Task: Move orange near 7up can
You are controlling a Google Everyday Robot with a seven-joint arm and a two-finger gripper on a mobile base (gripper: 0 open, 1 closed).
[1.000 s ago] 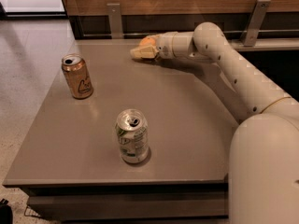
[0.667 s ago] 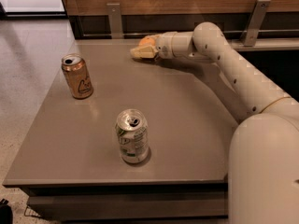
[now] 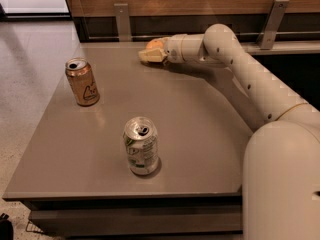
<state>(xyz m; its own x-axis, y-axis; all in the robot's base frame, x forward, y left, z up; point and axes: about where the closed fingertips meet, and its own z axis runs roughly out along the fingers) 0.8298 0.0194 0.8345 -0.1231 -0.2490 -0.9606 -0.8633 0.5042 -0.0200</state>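
Note:
The orange (image 3: pixel 154 44) sits at the far edge of the grey table (image 3: pixel 200 134), near the middle of its back side. My gripper (image 3: pixel 148 53) is at the orange, reaching in from the right, and its near side covers most of the fruit. Only the top of the orange shows above it. The 7up can (image 3: pixel 141 146), silver-white with green markings, stands upright near the table's front edge, far from the orange and the gripper.
A golden-brown can (image 3: pixel 82 82) stands upright at the table's left side. My arm (image 3: pixel 250 74) crosses the table's right back corner. A wooden wall with metal brackets (image 3: pixel 122 21) runs behind the table. Floor lies to the left.

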